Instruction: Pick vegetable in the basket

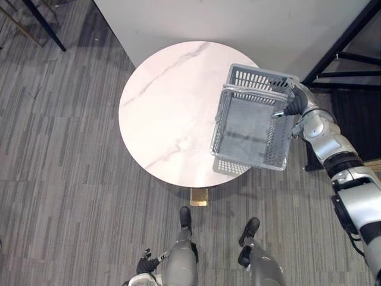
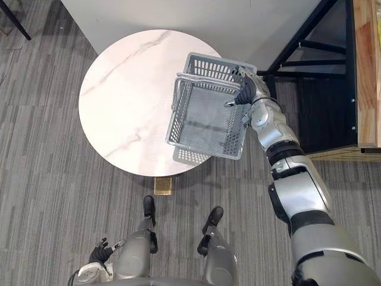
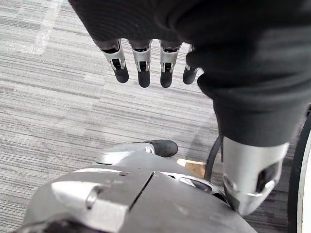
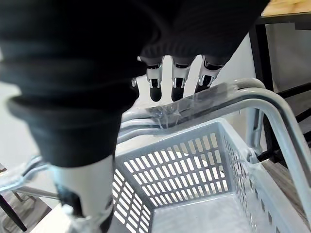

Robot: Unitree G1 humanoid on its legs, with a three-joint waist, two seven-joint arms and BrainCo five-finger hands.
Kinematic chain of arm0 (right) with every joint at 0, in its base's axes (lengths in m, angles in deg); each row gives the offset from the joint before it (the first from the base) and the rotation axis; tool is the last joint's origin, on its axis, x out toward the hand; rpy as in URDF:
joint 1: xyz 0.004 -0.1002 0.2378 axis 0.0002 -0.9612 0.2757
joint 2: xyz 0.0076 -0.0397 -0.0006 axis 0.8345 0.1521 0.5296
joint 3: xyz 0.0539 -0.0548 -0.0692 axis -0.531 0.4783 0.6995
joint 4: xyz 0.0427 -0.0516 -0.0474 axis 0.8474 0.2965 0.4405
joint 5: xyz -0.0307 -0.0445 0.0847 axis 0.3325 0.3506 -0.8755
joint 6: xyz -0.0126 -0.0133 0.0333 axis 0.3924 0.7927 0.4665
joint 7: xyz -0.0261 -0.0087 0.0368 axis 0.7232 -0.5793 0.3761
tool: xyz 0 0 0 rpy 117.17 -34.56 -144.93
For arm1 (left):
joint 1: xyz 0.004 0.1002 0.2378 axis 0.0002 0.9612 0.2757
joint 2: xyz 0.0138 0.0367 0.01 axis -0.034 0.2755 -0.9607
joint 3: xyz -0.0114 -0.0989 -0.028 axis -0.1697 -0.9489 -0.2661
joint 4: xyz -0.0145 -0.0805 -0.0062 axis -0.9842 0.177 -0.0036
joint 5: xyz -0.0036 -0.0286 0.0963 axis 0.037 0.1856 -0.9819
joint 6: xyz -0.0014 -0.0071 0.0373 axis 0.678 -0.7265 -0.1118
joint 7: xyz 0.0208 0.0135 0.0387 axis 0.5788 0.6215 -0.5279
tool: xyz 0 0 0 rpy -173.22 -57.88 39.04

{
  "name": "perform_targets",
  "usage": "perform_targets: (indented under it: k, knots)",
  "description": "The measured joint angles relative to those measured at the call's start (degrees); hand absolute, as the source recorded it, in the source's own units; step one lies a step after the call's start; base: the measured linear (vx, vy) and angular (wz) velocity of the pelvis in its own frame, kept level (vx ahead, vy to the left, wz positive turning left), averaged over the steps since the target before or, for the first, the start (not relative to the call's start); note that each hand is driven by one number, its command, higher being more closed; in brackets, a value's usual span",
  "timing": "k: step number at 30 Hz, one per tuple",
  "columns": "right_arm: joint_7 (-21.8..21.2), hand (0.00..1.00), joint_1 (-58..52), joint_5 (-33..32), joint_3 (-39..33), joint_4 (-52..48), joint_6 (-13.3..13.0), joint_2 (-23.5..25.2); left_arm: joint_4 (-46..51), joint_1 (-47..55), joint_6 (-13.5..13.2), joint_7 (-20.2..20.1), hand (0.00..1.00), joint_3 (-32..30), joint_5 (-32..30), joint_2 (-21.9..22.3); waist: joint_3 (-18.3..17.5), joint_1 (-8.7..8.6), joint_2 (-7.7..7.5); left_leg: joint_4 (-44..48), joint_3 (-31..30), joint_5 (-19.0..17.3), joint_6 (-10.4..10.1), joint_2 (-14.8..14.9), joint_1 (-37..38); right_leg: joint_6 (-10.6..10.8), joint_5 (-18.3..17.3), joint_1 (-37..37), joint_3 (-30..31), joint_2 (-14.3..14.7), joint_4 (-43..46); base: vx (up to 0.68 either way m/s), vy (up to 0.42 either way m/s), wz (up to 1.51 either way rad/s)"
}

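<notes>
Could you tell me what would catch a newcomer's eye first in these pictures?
The grey basket, empty, hangs tilted over the right edge of the round white table, its handles at the open right hand. The left hand hangs open low over the carpet.

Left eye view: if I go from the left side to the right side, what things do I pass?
black leg → round table → basket → right hand
</notes>
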Motion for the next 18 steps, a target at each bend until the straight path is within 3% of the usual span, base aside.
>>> perform_targets:
  k: [12,13,18]
  knots:
    - [1.7,0.00,2.2,1.6,-1.6,1.7,0.0,0.8,0.0,-0.7,-0.5,0.7,0.00,0.0,0.1,0.0,2.0,0.07,-0.01,0.0,-0.5,0.0,0.0,-0.2,-0.4,0.0,0.4,0.0,-0.3,0.0,-0.6,0.00,0.001,0.01]
    - [1.8,1.00,2.3,1.6,-1.5,1.7,0.0,0.8,0.0,-0.7,-0.5,0.7,0.00,0.0,0.1,0.0,2.0,0.05,-0.01,0.0,-0.7,0.0,0.0,-0.1,-0.6,0.0,0.4,0.0,-0.3,0.0,-0.6,0.03,0.004,0.04]
    - [1.7,1.00,3.1,2.1,0.3,1.9,0.0,0.8,0.0,-1.2,-0.5,0.7,0.00,0.5,0.0,-0.1,2.0,0.47,-0.01,0.0,-1.4,0.4,-0.1,0.0,-0.9,0.0,0.4,0.0,-0.3,0.1,-0.6,0.02,0.002,0.04]
